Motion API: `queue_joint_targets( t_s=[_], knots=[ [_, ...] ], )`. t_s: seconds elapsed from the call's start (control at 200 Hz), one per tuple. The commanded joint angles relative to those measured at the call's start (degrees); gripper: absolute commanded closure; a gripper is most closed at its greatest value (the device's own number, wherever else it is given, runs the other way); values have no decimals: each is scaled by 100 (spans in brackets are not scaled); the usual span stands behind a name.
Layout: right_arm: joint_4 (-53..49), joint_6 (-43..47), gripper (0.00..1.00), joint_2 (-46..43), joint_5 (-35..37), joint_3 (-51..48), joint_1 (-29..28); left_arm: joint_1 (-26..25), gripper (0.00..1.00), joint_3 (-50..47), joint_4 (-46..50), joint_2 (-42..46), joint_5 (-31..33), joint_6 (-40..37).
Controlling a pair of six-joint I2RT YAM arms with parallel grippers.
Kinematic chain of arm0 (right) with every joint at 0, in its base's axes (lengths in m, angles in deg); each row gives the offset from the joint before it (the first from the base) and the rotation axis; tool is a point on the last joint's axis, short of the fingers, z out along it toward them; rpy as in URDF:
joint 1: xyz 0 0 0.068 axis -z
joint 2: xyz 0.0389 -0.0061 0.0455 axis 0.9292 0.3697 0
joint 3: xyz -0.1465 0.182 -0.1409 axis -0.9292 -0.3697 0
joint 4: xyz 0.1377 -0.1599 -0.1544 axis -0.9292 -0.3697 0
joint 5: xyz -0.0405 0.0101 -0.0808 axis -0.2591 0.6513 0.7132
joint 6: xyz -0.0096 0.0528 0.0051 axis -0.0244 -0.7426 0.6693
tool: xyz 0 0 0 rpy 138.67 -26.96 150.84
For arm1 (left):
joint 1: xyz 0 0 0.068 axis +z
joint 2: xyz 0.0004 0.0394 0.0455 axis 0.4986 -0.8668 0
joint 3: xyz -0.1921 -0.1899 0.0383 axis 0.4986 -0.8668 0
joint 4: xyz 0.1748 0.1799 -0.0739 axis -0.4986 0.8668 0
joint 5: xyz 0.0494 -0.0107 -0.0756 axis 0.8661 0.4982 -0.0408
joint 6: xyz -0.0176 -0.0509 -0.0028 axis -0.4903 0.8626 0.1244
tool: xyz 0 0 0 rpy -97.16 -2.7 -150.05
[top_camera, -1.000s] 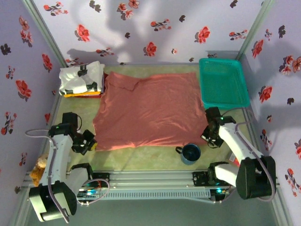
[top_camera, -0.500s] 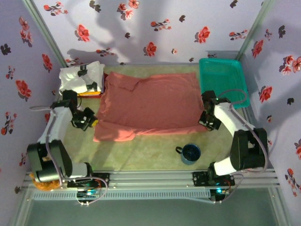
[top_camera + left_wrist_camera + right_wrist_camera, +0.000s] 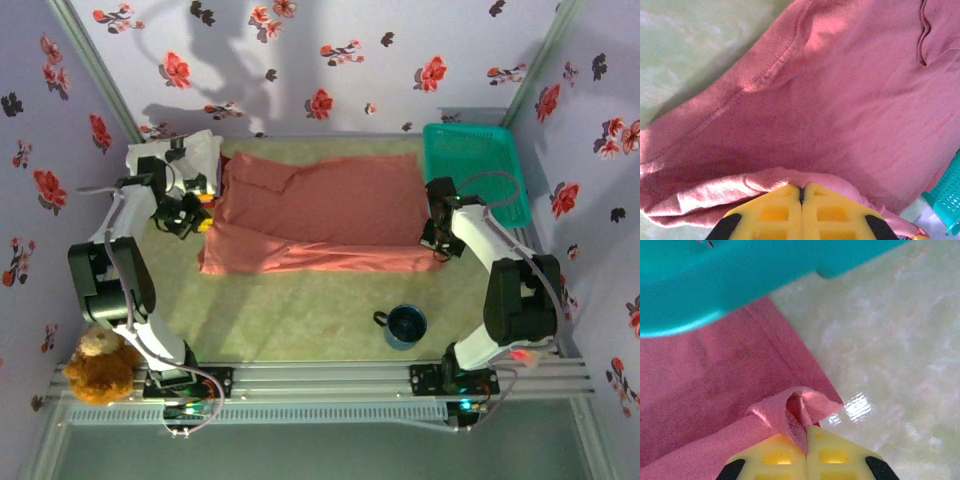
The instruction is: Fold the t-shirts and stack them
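Observation:
The large salmon-pink t-shirt (image 3: 320, 205) lies across the back of the table, its near half lifted and doubled over toward the far edge. My left gripper (image 3: 197, 222) is shut on the shirt's left hem (image 3: 765, 182), with cloth bunched over the yellow fingers (image 3: 775, 212). At the right side my right gripper (image 3: 433, 243) is shut on the hem's right corner (image 3: 797, 412), which curls up between the pads. A folded pile with the white t-shirt with black marks (image 3: 180, 160) on top, over yellow and red ones, sits at the back left.
The teal mesh basket (image 3: 478, 150) stands at the back right, its rim (image 3: 740, 275) close above my right gripper. A dark blue mug (image 3: 405, 325) sits on the near table. A teddy bear (image 3: 97, 362) rests by the left rail.
Both grippers have carried the shirt's near hem away from the arm bases toward the back, folding it over; the visible pink area has shrunk from a full spread to a narrower band.

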Motion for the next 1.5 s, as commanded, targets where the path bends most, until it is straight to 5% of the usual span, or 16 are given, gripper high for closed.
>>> queue_joint_targets(
  t_s=[0.0, 0.715, 0.86, 0.945, 1.04, 1.185, 1.35, 1.495],
  knots=[
    [272, -198, 100, 100, 300, 44, 0, 31, 100, 302, 187, -248, -110, -265],
    [1190, -718, 100, 575, 768, -36, -233, 202, 100, 680, 5, -960, -230, -288],
    [1349, -679, 87, 582, 1049, -30, -409, 288, 100, 644, -83, -1041, -193, -292],
    [1407, -624, 70, 516, 1091, -34, -476, 340, 100, 705, -89, -1111, -204, -339],
    [1334, -615, 58, 400, 1136, -49, -511, 417, 81, 823, -17, -1169, -223, -377],
    [1152, -619, 53, 15, 1250, -144, -583, 475, 51, 906, 59, -1156, -262, -452],
    [699, -462, 51, -358, 1070, -84, -653, 519, 49, 797, 158, -829, -60, -598],
    [611, -231, 51, -364, 101, -118, -678, 431, 49, 327, 187, -304, 2, -661]
  ],
)
